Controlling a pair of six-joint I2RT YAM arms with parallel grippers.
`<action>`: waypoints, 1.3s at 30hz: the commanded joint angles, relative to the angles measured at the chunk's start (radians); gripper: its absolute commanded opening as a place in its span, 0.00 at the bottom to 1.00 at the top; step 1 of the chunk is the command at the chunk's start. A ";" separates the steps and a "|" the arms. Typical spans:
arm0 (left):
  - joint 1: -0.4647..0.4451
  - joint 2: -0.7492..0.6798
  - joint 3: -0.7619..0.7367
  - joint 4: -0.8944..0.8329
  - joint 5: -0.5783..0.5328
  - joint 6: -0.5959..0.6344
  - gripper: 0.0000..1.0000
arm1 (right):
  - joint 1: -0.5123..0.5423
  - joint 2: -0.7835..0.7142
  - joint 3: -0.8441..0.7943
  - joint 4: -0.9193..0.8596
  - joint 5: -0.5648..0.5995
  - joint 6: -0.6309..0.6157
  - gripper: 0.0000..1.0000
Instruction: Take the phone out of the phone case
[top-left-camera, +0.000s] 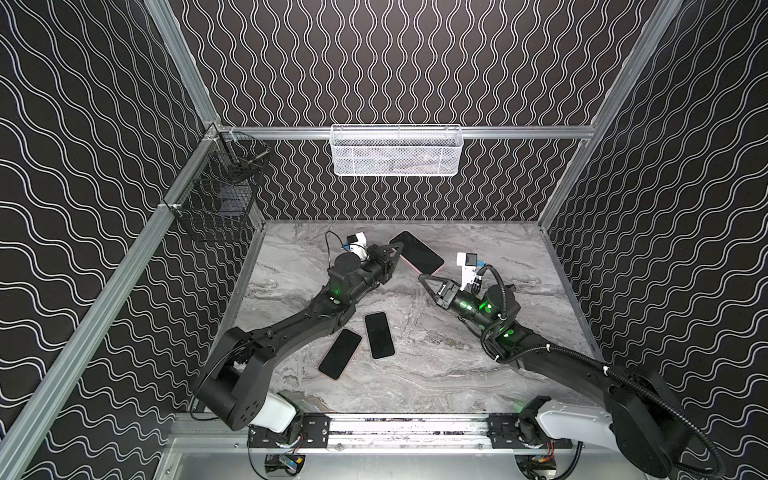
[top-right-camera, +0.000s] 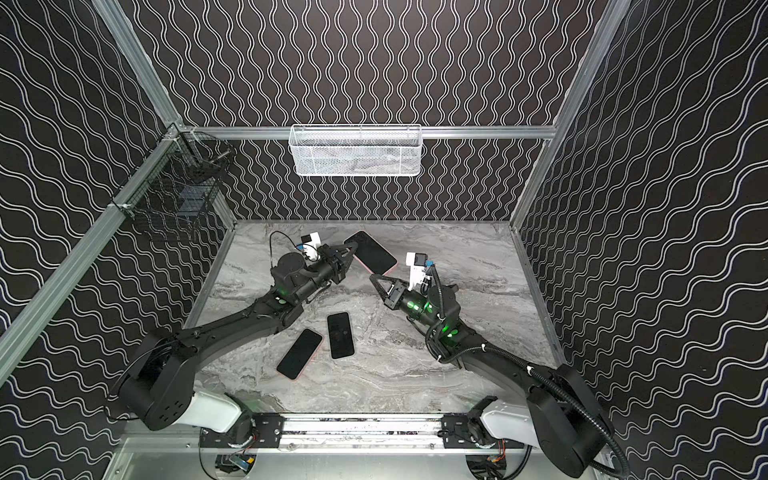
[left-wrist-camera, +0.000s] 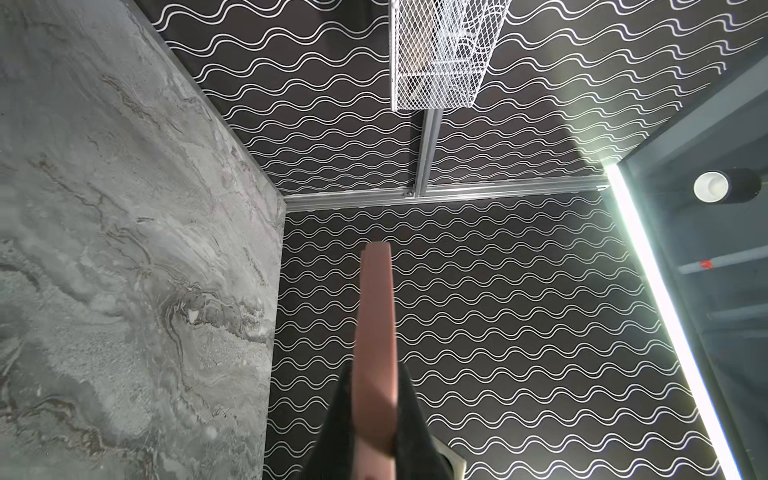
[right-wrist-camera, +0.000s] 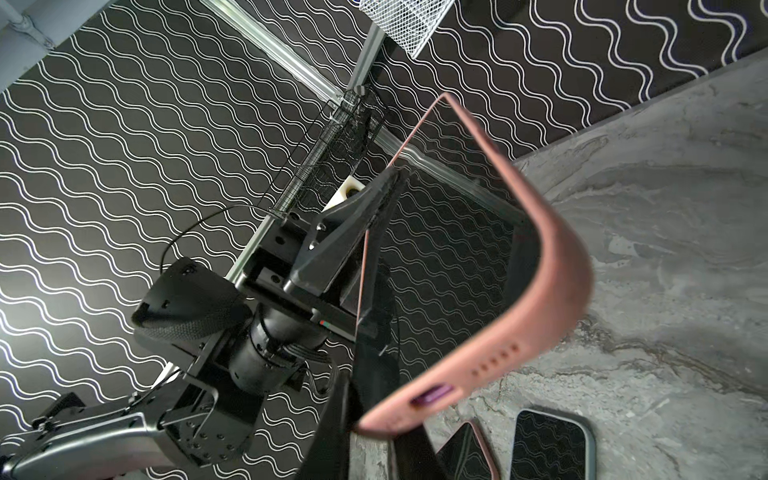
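A phone (top-left-camera: 417, 251) (top-right-camera: 371, 251) with a dark screen sits in a pink phone case (right-wrist-camera: 552, 291) and is held off the marble table in both top views. My left gripper (top-left-camera: 400, 248) (top-right-camera: 355, 248) (left-wrist-camera: 376, 399) is shut on one long edge of the case (left-wrist-camera: 376, 324); it also shows in the right wrist view, left gripper (right-wrist-camera: 380, 195). My right gripper (top-left-camera: 424, 277) (top-right-camera: 374, 277) (right-wrist-camera: 374, 428) is shut on the case's near corner, beside the charging port. The screen (right-wrist-camera: 449, 249) faces up and toward the right arm.
Two more phones lie flat on the table between the arms, one pink-rimmed (top-left-camera: 340, 354) (right-wrist-camera: 469, 453) and one grey-rimmed (top-left-camera: 379, 335) (right-wrist-camera: 552, 444). A white mesh basket (top-left-camera: 397, 151) hangs on the back wall. A black wire basket (top-left-camera: 224, 187) hangs on the left wall.
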 joint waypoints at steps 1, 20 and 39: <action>-0.005 -0.005 0.019 0.026 0.028 -0.037 0.00 | 0.001 -0.003 -0.011 -0.057 0.085 -0.110 0.14; -0.014 0.011 0.053 0.085 0.056 -0.123 0.00 | 0.010 0.022 -0.068 -0.004 0.110 -0.161 0.17; -0.011 0.008 0.079 0.038 0.081 -0.062 0.00 | 0.010 0.018 -0.085 0.015 0.090 -0.157 0.22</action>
